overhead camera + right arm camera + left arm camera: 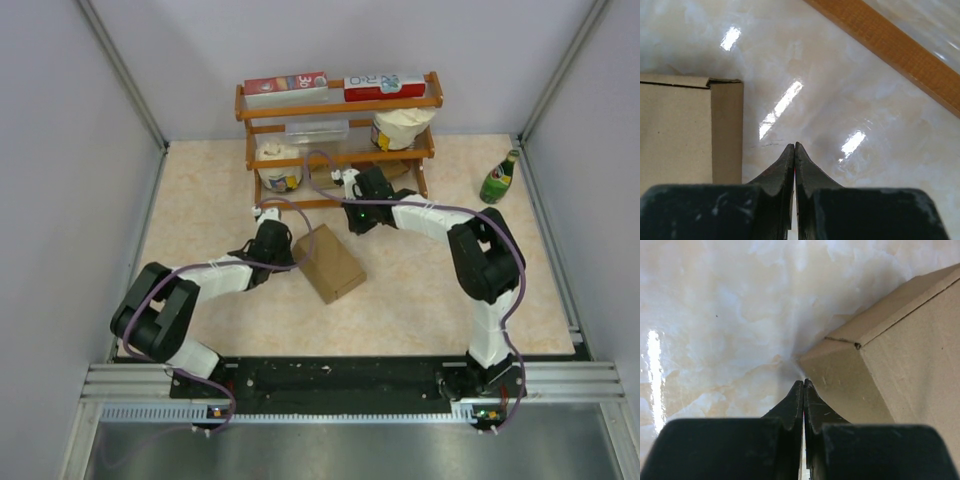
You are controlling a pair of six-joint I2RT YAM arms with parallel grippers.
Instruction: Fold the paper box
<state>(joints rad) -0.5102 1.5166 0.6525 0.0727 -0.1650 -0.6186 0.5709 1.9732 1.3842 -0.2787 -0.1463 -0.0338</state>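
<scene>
Your left gripper (804, 382) has its two fingers pressed flat together with nothing between them. Its tip hangs low over the marbled table (200, 290), just beside a side wall of the paper box (330, 263). You cannot tell from the wrist view whether tip and cardboard touch.

Your right gripper (794, 145) is likewise closed on nothing, with its tip over bare table. In its wrist view the box's corner lies to the left, apart from the fingers, and a wooden rail of the shelf rack (340, 150) crosses the upper right.

From above, the box is a plain brown carton lying flat and turned diagonally, near the middle of the table. It sits between the two grippers and in front of the rack. The left gripper is at its left edge, the right one beyond its far corner, near the rack's foot.

Red-and-white cartons (340, 85) lie on the rack's top shelf. A green bottle (499, 178) stands upright at the far right, well apart from the box.
</scene>
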